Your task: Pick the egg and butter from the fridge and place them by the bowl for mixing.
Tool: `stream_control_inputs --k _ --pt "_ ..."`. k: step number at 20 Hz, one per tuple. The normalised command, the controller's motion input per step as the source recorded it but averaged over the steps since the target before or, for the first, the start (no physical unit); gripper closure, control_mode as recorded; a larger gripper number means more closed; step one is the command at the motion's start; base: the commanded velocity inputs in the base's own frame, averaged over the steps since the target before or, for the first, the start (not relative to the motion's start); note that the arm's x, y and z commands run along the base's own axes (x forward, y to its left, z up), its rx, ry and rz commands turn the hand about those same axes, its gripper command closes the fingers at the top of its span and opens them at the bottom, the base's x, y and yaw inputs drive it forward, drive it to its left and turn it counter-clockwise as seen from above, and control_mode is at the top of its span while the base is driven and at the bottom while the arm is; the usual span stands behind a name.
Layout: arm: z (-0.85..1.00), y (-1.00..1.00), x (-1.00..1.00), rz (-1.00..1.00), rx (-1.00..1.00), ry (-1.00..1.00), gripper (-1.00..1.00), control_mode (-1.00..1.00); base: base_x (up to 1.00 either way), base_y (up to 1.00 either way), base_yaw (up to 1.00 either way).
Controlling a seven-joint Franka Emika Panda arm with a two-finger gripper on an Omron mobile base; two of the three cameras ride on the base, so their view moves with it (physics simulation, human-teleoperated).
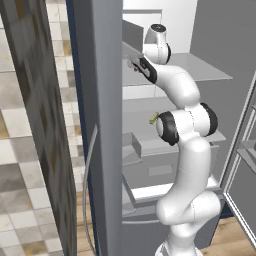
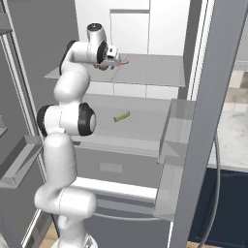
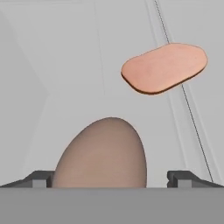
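Two things of the task are sitting inside the fridge (image 2: 145, 29), on different shelves. The egg (image 3: 103, 153) is lying on the upper shelf (image 2: 155, 72), and in the hand view it is sitting right between the two finger tips of the gripper (image 3: 113, 178), very close to the camera. One tip (image 3: 41, 178) is standing on one side of the egg and the other tip on the other side, with some space showing between the egg and that second tip, so the claw is spread around the egg and not pressing on it yet. I think it is placed this way so that the fingers can close on the egg's narrow sides. The butter (image 2: 121, 116) is lying on the lower shelf, well apart from the egg and below it, and nothing is touching it. Beyond the egg, a flat brownish-orange lump (image 3: 164, 68) is resting on the same upper shelf, near but not touching. It is sitting farther back, so it is probably not blocking the grasp, but a push forward could bump it. The arm (image 1: 175, 85) is reaching in through the open front, with the grey door edge (image 1: 102, 125) standing on its left side. To bring the egg out, the way back toward the open front is looking free, while the shelf edge and the door need care.
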Motion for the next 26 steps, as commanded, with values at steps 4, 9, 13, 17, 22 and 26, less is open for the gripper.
stream_control_inputs --k 4,9,13,17,22,26 --pt "-0.11 0.0 0.33 0.0 0.0 -0.07 -1.0 -1.0 0.0 0.0 0.0" --pt "-0.05 0.02 0.06 0.0 0.0 -0.03 1.0 -1.0 0.0 0.0 0.0" --pt "0.13 0.0 -0.22 0.01 0.0 -0.09 1.0 -1.0 0.0 0.0 0.0" --pt "0.78 0.0 -0.95 0.01 0.0 -0.39 1.0 -1.0 0.0 0.0 0.0" --pt "0.36 -0.04 -1.0 0.01 0.0 -0.35 1.0 -1.0 0.0 0.0 0.0" --pt "-0.04 -0.15 -1.0 0.0 0.01 -0.63 1.0 -1.0 0.0 0.0 0.0"
